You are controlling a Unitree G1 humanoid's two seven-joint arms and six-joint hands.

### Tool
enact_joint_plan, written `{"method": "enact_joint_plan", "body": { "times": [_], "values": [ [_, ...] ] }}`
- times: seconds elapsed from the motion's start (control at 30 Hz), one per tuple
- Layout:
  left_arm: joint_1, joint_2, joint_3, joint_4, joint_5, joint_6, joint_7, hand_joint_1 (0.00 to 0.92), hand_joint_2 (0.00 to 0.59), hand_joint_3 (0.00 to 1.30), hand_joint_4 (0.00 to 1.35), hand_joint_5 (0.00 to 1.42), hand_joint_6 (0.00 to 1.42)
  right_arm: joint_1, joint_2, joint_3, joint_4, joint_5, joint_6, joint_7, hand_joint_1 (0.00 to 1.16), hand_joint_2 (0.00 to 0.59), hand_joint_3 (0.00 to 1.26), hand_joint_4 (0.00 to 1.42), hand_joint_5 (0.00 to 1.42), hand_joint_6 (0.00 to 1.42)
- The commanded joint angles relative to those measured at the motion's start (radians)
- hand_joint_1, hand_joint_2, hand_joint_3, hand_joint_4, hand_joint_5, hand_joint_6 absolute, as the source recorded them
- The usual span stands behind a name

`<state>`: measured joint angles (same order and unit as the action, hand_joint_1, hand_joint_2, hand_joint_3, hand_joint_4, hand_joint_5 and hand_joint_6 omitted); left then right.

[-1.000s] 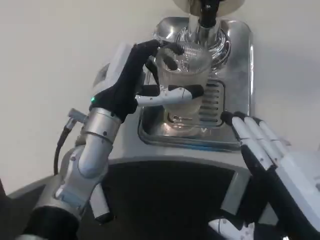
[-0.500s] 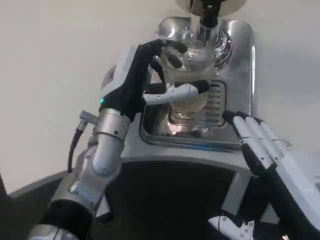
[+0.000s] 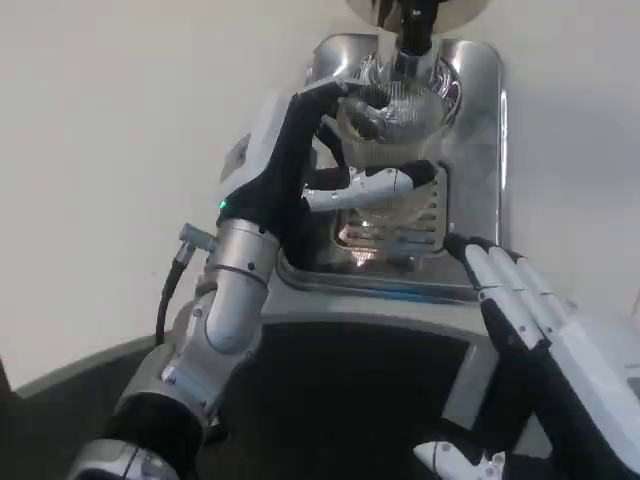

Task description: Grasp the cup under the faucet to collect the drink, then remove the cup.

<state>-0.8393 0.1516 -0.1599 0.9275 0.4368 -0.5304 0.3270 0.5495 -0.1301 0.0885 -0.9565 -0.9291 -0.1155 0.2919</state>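
Bright, soft-focus, glare on steel tray

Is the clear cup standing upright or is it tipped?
Upright: the clear cup has its rim facing up under the faucet, gripped by the left robot hand.

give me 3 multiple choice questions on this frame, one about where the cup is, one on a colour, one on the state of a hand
1. Where is the cup?
A. under the faucet, over the drip tray
B. lying on the white table
C. in the right hand

2. What colour is the drip tray?
A. red
B. silver
C. green

3. What is the left hand doing?
A. resting flat on the table
B. gripping the cup
C. pressing the faucet

Answers: 1 A, the clear cup sits just below the spout above the grate. 2 B, the tray is shiny metal. 3 B, its fingers wrap the cup's sides, while the right hand waits with fingers straight beside the tray.
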Motion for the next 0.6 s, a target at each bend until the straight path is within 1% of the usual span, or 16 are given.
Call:
{"method": "enact_joint_plan", "body": {
  "times": [0.03,0.07,0.13,0.17,0.2,0.23,0.27,0.4,0.57,0.6],
  "values": [
    [-0.014,0.003,-0.007,0.012,-0.009,-0.022,0.002,0.73,0.092,0.5,0.58,1.05,1.25,0.008,-0.002,0.011,0.002,0.007,-0.01,-0.011,0.52,0.292,0.0,0.0,0.01,0.18],
    [-0.015,0.003,-0.007,0.014,-0.012,-0.023,-0.008,0.721,0.09,0.4,0.49,0.97,1.2,0.011,-0.001,0.014,0.002,0.006,-0.011,-0.013,0.52,0.292,0.0,0.0,0.01,0.18],
    [-0.018,0.009,-0.009,0.018,-0.017,-0.028,-0.029,0.705,0.085,0.26,0.35,0.84,1.04,0.016,0.003,0.02,0.003,0.006,-0.009,-0.017,0.52,0.292,0.0,0.0,0.01,0.18],
    [-0.019,0.012,-0.011,0.019,-0.018,-0.03,-0.035,0.697,0.078,0.19,0.29,0.76,0.93,0.017,0.002,0.021,0.003,0.007,-0.009,-0.017,0.51,0.292,0.0,0.0,0.01,0.18],
    [-0.02,0.018,-0.013,0.018,-0.019,-0.032,-0.046,0.687,0.064,0.13,0.2,0.64,0.77,0.017,0.0,0.022,0.003,0.007,-0.009,-0.017,0.51,0.293,0.0,0.0,0.01,0.18],
    [-0.019,0.023,-0.015,0.014,-0.019,-0.033,-0.053,0.677,0.059,0.08,0.15,0.54,0.63,0.017,-0.002,0.022,0.003,0.009,-0.009,-0.015,0.5,0.293,0.0,0.0,0.01,0.17],
    [-0.017,0.028,-0.018,0.01,-0.019,-0.036,-0.06,0.672,0.057,0.06,0.11,0.49,0.54,0.015,-0.005,0.021,0.004,0.009,-0.01,-0.014,0.5,0.293,0.0,0.0,0.01,0.17],
    [0.003,0.039,-0.019,-0.014,-0.027,-0.044,-0.082,0.675,0.044,0.03,0.04,0.38,0.38,0.002,-0.009,0.017,0.002,0.017,-0.006,-0.007,0.47,0.295,0.0,0.0,0.01,0.18],
    [0.024,0.046,-0.014,-0.05,-0.032,-0.041,-0.084,0.675,0.04,0.02,0.02,0.36,0.35,0.008,-0.013,0.026,0.007,0.02,-0.012,-0.01,0.47,0.295,0.0,0.0,0.01,0.18],
    [0.034,0.05,-0.01,-0.068,-0.036,-0.038,-0.085,0.662,0.04,0.01,0.02,0.35,0.35,0.012,-0.013,0.028,0.007,0.02,-0.013,-0.013,0.47,0.295,0.0,0.0,0.01,0.18]
  ]
}}
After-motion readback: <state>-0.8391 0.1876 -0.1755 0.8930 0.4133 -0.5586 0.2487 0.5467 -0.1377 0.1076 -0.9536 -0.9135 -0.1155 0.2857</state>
